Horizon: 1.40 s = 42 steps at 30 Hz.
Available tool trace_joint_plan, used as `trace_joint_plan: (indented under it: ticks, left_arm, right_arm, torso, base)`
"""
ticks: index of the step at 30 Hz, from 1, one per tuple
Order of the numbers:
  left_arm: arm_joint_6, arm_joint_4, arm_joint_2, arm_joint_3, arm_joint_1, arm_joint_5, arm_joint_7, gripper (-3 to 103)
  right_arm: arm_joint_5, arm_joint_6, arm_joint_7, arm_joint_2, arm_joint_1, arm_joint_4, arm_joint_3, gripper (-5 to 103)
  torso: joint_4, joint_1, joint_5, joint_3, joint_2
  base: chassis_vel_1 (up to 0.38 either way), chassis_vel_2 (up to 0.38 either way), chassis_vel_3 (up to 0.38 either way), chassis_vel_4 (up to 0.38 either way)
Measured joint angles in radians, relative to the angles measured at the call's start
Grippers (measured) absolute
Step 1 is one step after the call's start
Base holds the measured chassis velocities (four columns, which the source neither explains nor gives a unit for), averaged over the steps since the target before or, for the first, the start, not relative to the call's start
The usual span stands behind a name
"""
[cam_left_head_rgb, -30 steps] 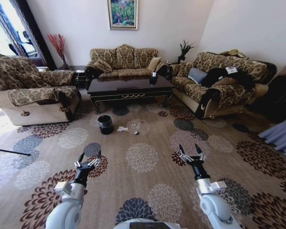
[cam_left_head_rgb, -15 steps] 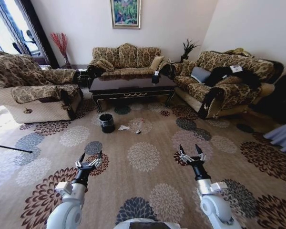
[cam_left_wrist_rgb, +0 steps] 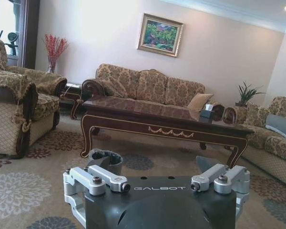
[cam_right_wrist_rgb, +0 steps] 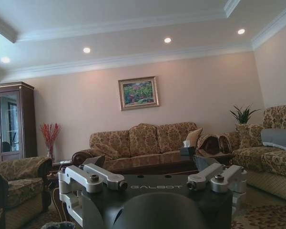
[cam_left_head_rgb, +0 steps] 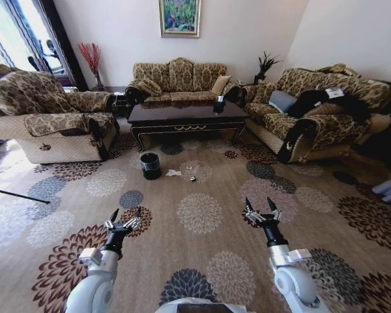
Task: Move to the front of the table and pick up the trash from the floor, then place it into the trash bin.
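Trash crumpled white, beside round black bin.

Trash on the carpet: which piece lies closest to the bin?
The crumpled white tissue, just right of the black trash bin. The small dark object and the other scraps lie farther right, before the coffee table.

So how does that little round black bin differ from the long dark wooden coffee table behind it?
The round black bin is far smaller than the glossy dark coffee table. The bin sits directly on the flowered carpet with a crinkled clear liner; the table stands on curved legs with gold scrollwork. Both are dark.
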Motion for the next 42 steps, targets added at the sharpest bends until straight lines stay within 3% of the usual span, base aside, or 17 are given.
trace_joint_plan:
  ticks: [28, 33, 39, 42]
  left_arm:
    - [-0.011, -0.021, -0.008, -0.02, 0.015, 0.014, 0.019, 100]
    - [-0.01, -0.027, 0.017, -0.072, 0.016, -0.007, 0.036, 100]
    - [-0.008, 0.03, 0.095, -0.137, 0.015, -0.036, 0.055, 100]
    - [-0.008, 0.07, 0.147, -0.153, 0.013, -0.036, 0.065, 100]
  right_arm:
    - [0.006, -0.008, 0.014, -0.003, 0.001, 0.031, 0.012, 100]
    - [0.023, -0.022, 0.021, -0.038, -0.002, 0.059, 0.04, 100]
    - [0.028, -0.027, 0.021, -0.117, -0.014, 0.029, 0.074, 100]
    - [0.011, -0.03, 0.017, -0.197, -0.021, -0.018, 0.092, 100]
  torso:
    - [-0.0003, -0.05, 0.0, -0.066, -0.116]
    - [-0.0002, -0.058, 0.0, -0.079, -0.137]
    - [-0.0003, -0.069, 0.0002, -0.094, -0.163]
    - [-0.0003, -0.075, 0.0, -0.106, -0.181]
  base:
    - [0.0, 0.0, 0.0, 0.0]
    - [0.0, 0.0, 0.0, 0.0]
    - [0.0, 0.0, 0.0, 0.0]
    - [0.0, 0.0, 0.0, 0.0]
